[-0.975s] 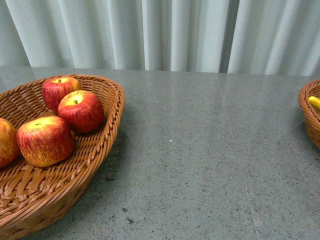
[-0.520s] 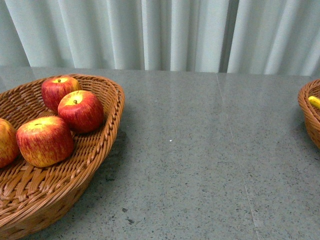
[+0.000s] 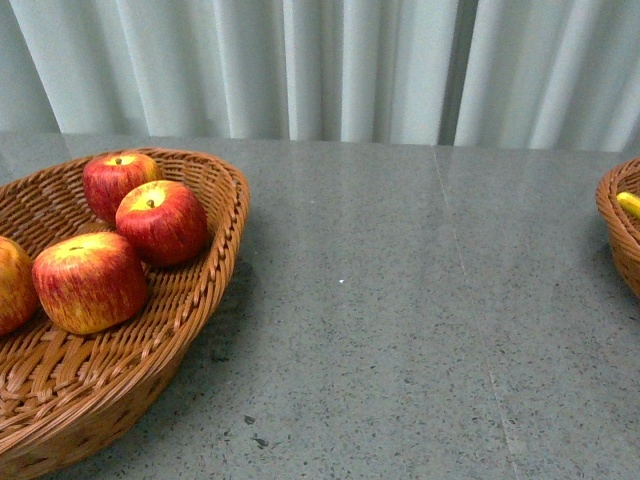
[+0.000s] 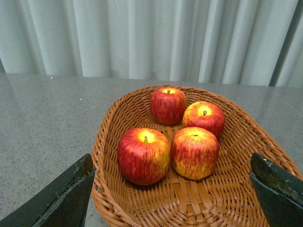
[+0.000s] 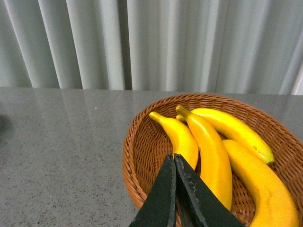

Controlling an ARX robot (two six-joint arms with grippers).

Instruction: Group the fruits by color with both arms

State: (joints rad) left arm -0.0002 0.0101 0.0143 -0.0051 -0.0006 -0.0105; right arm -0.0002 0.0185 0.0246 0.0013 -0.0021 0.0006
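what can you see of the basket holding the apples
The apple basket is a shallow, oval bowl of woven brown wicker with a braided rim. It sits upright on the grey speckled table, on the robot's left in the front view. Four red apples streaked with yellow rest inside, bunched together stem up. In the left wrist view, the open left gripper has a finger either side of the basket without visibly touching it.

Left gripper (image 4: pixel 173 189) fingers spread wide; right gripper (image 5: pixel 175 189) fingers pressed together
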